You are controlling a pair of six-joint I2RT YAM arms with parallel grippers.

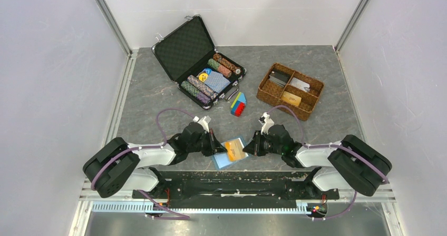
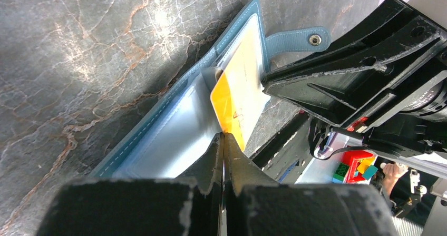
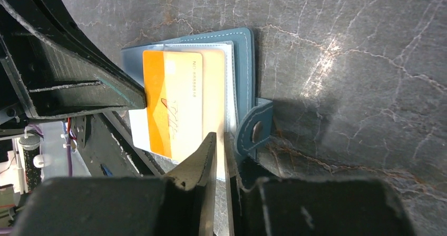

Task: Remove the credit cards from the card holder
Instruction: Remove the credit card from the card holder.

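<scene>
Card holder [image 1: 221, 160], light blue, is lying spread open and flat on the grey marbled table [image 1: 316, 125]. It is sitting close to the near edge, skewed to that edge, right between the two grippers. Its snap tab [image 3: 256, 128] is sticking out sideways from one edge, just beside the right gripper's fingertips.

An orange-yellow credit card [image 1: 235, 150] is lying on the open holder. In each wrist view its long axis is running nearly in line with that gripper's own fingers. The orange band is running down one long side, bare, while the paler part is sitting under the clear pocket.

The left gripper [image 2: 224, 141] is reaching in low with its jaws pressed fully together. Its tips are meeting the orange side of the card at a corner, though whether the card is caught between them is not showing. The right gripper [image 3: 219, 138] is reaching in from the other side, jaws almost together with only a thin slit. It is at the edge of the holder's clear pocket.

Farther back, an open black chip case [image 1: 184, 49] and a brown wicker tray [image 1: 266, 91] are standing well apart from the holder.
</scene>
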